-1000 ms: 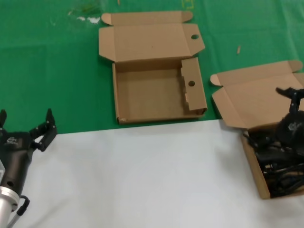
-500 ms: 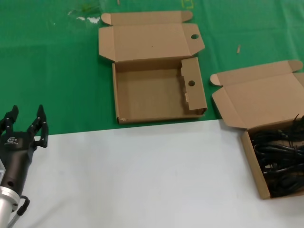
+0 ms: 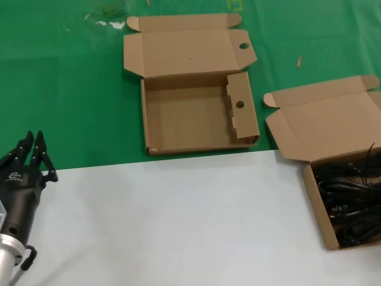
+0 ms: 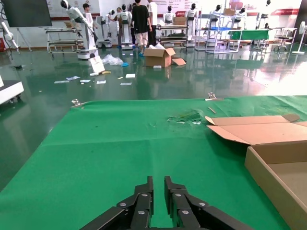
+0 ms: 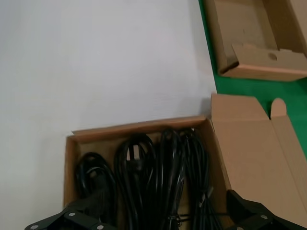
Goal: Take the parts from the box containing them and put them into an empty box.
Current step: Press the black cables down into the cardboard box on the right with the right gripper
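The cables (image 5: 158, 177) lie in the full box (image 3: 315, 128) at the right edge, right under the wide-open right gripper (image 5: 163, 218), seemingly running left-to-right, while the pinched-shut left gripper (image 3: 31, 156) waits far left, well apart.

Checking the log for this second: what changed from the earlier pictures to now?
The left gripper closed its fingers, empty, at the table's left edge. The right gripper left the head view and hangs open over the cables. Both boxes stayed put.
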